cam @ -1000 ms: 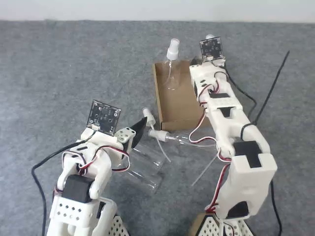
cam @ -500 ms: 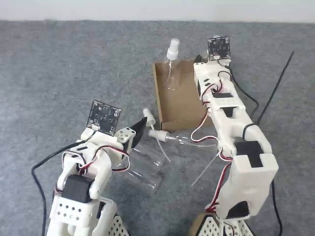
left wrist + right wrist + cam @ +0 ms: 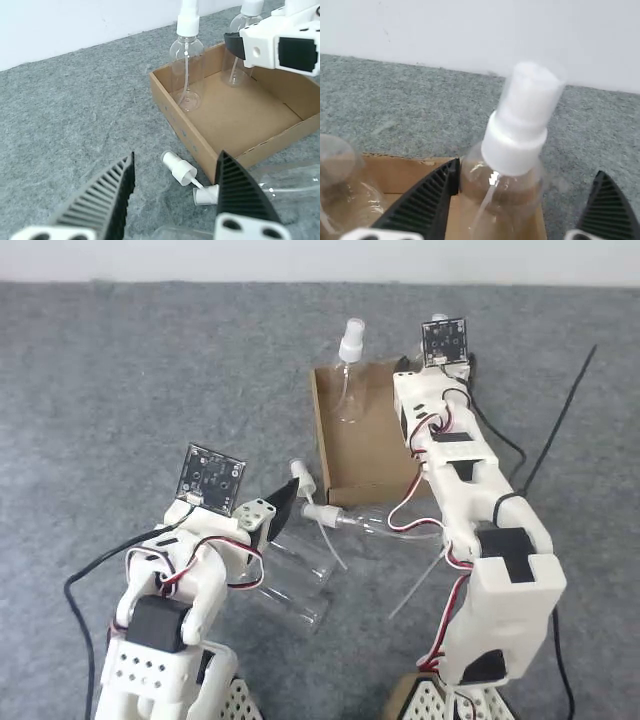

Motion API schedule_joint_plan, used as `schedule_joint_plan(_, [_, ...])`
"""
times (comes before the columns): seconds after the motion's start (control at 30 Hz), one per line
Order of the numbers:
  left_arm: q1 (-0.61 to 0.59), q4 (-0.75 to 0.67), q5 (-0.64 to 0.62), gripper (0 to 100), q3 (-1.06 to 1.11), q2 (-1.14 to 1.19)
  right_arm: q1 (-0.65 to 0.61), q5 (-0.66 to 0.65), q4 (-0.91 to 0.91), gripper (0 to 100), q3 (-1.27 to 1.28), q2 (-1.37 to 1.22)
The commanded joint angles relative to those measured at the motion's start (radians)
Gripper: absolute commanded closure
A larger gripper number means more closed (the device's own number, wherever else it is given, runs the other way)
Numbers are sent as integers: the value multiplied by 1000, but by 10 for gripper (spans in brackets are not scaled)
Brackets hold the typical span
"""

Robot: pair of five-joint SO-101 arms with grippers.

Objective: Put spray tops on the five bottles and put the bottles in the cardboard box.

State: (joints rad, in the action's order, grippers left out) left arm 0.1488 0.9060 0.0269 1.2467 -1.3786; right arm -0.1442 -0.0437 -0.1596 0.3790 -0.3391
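Right arm (image 3: 455,455) shifted toward 3 o'clock; right gripper (image 3: 526,170) wide around capped bottle (image 3: 517,135); left gripper (image 3: 176,156) likewise wide.

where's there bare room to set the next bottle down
Bare: the near half of the cardboard box, short of the two standing bottles at its far wall; also the carpet left of the box. Crowded: outside the near wall, where spray tops and lying bottles cluster.

Grey felt-like carpet (image 3: 150,370) covered the table. On it stood one shallow brown cardboard box (image 3: 322,435). Three clear plastic bottles (image 3: 295,590) (image 3: 375,525) lay sideways near it.
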Motion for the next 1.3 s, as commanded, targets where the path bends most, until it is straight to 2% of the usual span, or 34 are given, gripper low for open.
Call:
schedule_joint_plan(0.0, [-5, -28, 11, 761, -2, -6, 2, 0, -16, 645, -20, 94])
schedule_joint_plan(0.4, [-5, -28, 11, 761, -2, -6, 4, 0, 99, 645, -114, 200])
schedule_joint_plan(0.57, [-5, -28, 11, 761, -2, -6, 13, 0, 259, 645, -218, 275])
schedule_joint_plan(0.8, [-5, -28, 11, 761, -2, -6, 35, 5, 611, 647, -353, 478])
schedule_joint_plan(1.07, [-5, -28, 11, 761, -2, -6, 19, 17, 1059, 647, -368, 682])
schedule_joint_plan(1.2, [-5, -28, 11, 761, -7, -6, 5, 150, 1334, 648, -368, 731])
schedule_joint_plan(1.27, [-18, -28, 8, 761, -13, -5, -10, 140, 1446, 648, -368, 742])
